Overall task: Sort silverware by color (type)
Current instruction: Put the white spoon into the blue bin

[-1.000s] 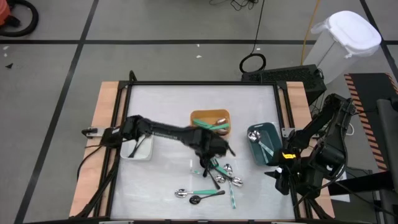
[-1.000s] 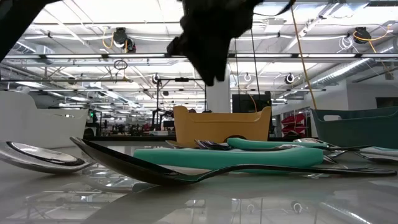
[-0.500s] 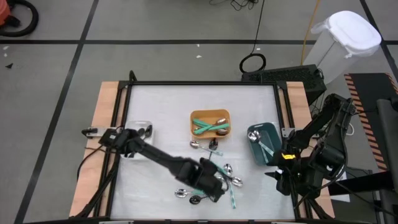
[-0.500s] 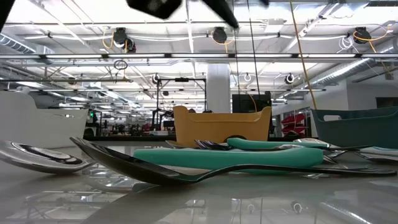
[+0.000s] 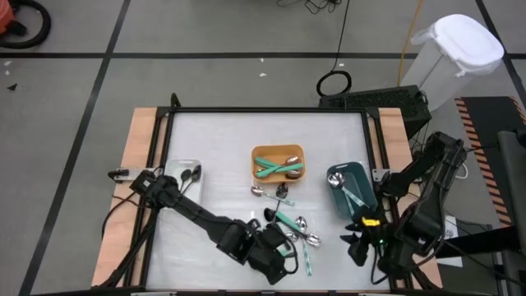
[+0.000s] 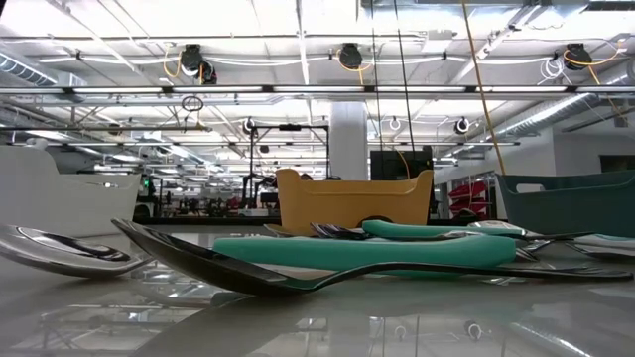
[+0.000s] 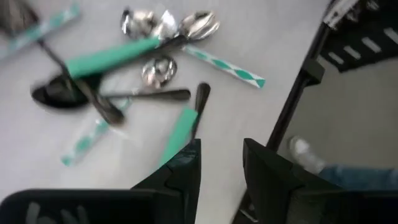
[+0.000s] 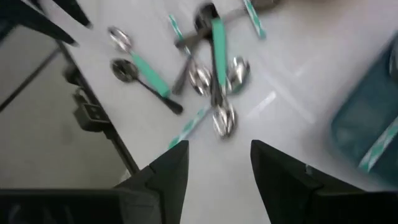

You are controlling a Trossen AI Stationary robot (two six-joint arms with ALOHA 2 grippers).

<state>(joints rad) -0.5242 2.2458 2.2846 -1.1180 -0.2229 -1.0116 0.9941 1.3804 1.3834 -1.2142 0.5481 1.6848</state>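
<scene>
Ahead of the left fingers [image 7: 221, 180]: the silverware [image 7: 134, 68] is lying crossed and overlapping in a loose heap, leaving only slim gaps between handles.
Beside the left fingers: bare surface [image 5: 214, 156] is running toward the frame rail [image 7: 298, 93].
Between the left fingers: a narrow open slot is showing, with a teal handle [image 7: 178, 134] lying just ahead of it.
Ahead of the right fingers [image 8: 219, 180]: open surface is stretching up to the same heap.
Beyond the heap: the orange bin [image 5: 278, 163] and the teal bin [image 5: 349, 189] are standing as walls.
Far side from the right fingers: the white bin [image 5: 182, 174] is sitting at the surface's edge.
Between the orange and teal bins: a clear lane is staying open.
</scene>
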